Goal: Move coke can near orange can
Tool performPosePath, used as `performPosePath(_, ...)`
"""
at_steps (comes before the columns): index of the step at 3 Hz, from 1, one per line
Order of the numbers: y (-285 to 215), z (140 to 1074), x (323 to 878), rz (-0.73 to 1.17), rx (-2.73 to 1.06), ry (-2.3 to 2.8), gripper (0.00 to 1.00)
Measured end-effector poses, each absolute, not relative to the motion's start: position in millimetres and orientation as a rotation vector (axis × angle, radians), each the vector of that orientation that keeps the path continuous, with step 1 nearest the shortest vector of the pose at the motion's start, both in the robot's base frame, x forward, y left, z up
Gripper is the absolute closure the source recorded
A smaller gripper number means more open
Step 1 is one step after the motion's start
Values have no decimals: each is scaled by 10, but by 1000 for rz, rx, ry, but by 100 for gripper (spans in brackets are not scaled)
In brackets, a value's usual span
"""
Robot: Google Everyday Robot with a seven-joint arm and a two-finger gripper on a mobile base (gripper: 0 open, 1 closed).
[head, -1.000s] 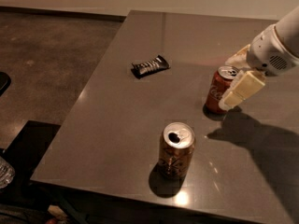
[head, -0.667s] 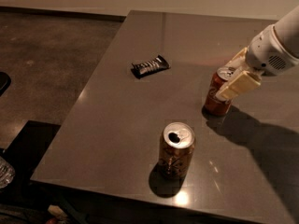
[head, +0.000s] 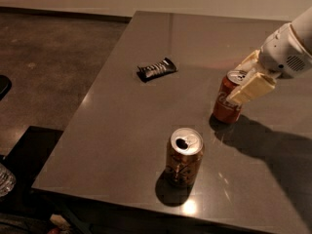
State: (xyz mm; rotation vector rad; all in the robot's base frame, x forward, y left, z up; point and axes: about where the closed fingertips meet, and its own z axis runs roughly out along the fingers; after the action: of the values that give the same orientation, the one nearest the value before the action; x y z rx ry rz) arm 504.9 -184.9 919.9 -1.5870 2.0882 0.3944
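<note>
On the right of the table (head: 117, 130), our gripper (head: 245, 77) clasped the coke can (head: 225, 106), not yet carried near the orange can (head: 184, 160).

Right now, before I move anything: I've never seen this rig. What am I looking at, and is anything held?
One camera looks down on a grey table; where it is mounted is unknown. The white shape entering from the right is the robot's arm. Its end effector sits at the top of the red can, which stands on the table. It grips the can. The orange can stands alone nearer the front edge, apart from the red can. A dark snack bar lies farther back on the left.
</note>
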Motion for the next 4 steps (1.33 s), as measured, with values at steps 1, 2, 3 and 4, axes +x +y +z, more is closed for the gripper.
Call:
performPosePath(1, -1770, 9285, 4787, 443, -1663, 2044, 100)
performPosePath(2, -1723, 9344, 4496, 475, -1729, 1996, 100)
performPosePath(3, -1714, 9363, 4261, 471, -1781, 1952, 100)
performPosePath(4, -1691, 9337, 4055, 464, -1824, 1906, 100)
